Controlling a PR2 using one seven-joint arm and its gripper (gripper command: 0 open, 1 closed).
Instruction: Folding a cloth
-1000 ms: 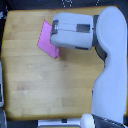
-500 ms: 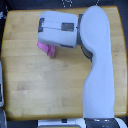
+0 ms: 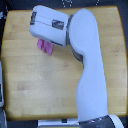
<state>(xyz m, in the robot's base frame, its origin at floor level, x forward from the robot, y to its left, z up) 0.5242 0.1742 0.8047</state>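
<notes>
On the wooden table (image 3: 30, 85), seen from above, the robot's white arm (image 3: 90, 75) reaches from the bottom edge of the exterior view up toward the top and bends over to that view's left. Its boxy white forearm (image 3: 49, 26) lies across the upper left part of the tabletop. Just below that casing, a small patch of the pink cloth (image 3: 45, 47) pokes out, hanging from the gripper with most of it hidden under the arm. What shows looks bunched or doubled rather than spread flat, though the picture is too blurred to be sure. From where I stand the gripper itself is covered by the arm, so I cannot tell how far apart its jaws are as they pinch the cloth.
</notes>
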